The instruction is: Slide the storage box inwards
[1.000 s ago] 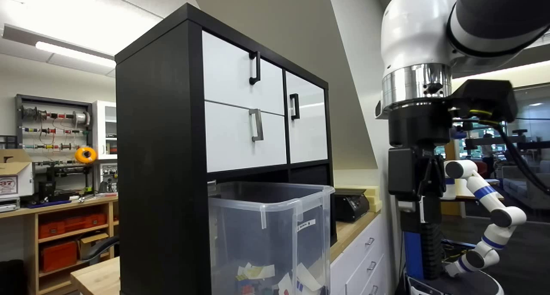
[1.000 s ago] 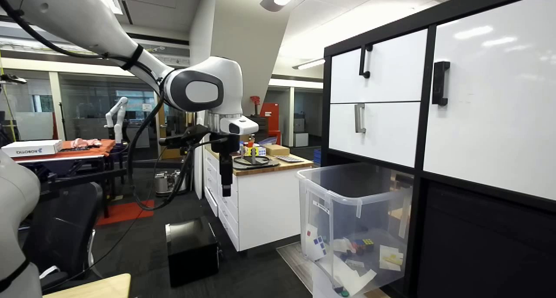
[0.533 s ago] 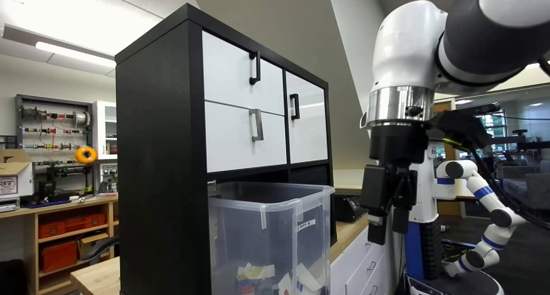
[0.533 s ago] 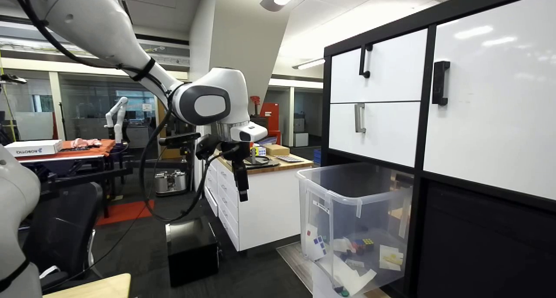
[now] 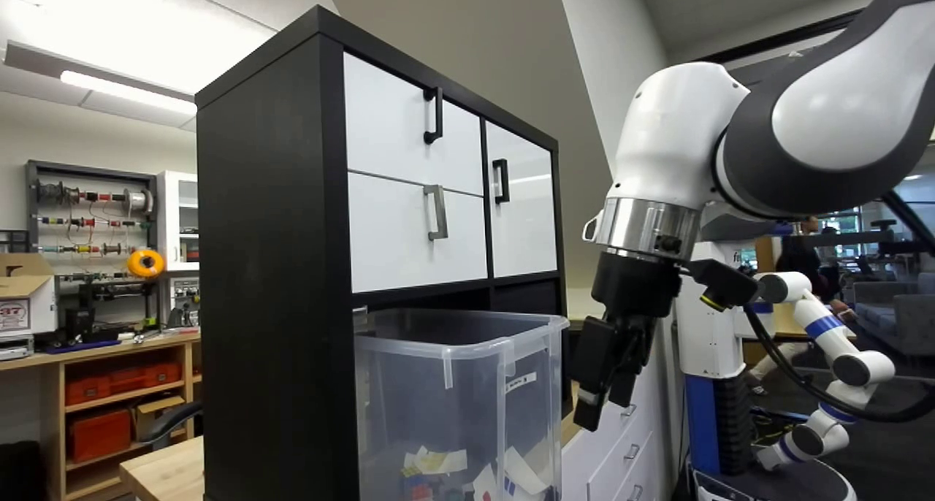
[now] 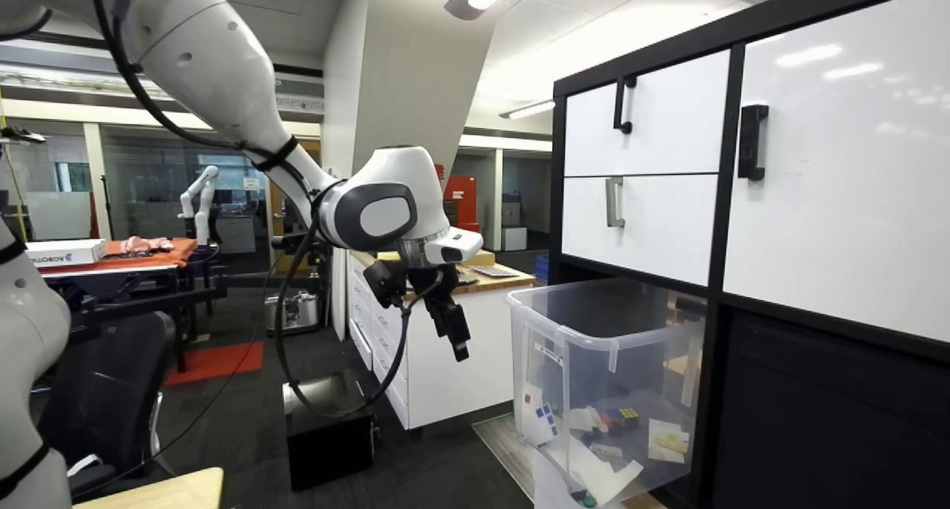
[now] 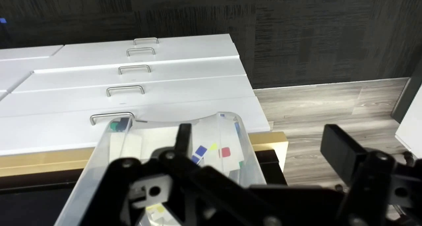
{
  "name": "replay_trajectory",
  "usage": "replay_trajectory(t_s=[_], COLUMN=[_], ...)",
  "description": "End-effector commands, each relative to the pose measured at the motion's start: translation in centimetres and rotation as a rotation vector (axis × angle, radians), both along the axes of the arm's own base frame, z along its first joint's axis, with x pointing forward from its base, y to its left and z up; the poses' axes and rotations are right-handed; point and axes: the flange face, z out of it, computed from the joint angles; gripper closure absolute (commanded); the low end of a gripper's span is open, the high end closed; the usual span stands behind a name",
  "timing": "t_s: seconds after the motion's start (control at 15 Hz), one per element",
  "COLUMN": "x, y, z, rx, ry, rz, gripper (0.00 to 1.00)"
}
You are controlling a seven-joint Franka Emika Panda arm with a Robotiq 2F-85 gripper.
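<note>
The storage box is a large clear plastic bin with a thick rim and pale papers inside. It shows in both exterior views [image 5: 467, 406] [image 6: 594, 375], sticking out of a lower opening of the black cabinet [image 5: 263, 267]. My gripper [image 5: 605, 406] is tilted and apart from the box, out in front of its outer end. In an exterior view the gripper [image 6: 459, 352] hangs left of the box. In the wrist view the fingers [image 7: 257, 137] are wide apart with nothing between them, and the box [image 7: 248, 174] lies beyond, partly hidden by the left finger.
The cabinet has white fronts with handles [image 6: 616, 201] above the box. A white drawer unit with a wooden top [image 6: 460, 346] stands behind the gripper. A black box [image 6: 330, 435] is on the floor. A white arm with blue bands [image 5: 836, 340] stands in the background.
My arm has come forward and down, and the gripper has tilted. It has moved left in an exterior view and right in another, closer to the box. The box has not moved.
</note>
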Motion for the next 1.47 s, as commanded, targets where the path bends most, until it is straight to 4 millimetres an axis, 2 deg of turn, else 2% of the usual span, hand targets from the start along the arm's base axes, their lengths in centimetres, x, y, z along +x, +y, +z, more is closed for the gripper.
replay_trajectory(t_s=[0.0,0.33,0.6,0.67,0.8,1.4], x=[2.1,5.5,8.5,9.1,10.2,11.9], y=[-2.2,-5.0,-5.8,-5.8,-5.9,-6.6], z=[-0.4,-1.2,-1.9,-2.0,-1.9,-1.3], rx=[-0.029,-0.027,-0.035,-0.038,-0.037,-0.03], ry=[-0.081,-0.158,-0.188,-0.195,-0.209,-0.232], rz=[0.022,-0.019,-0.022,-0.018,-0.012,-0.027], gripper=[0.0,0.0,0.02,0.26,0.31,0.9])
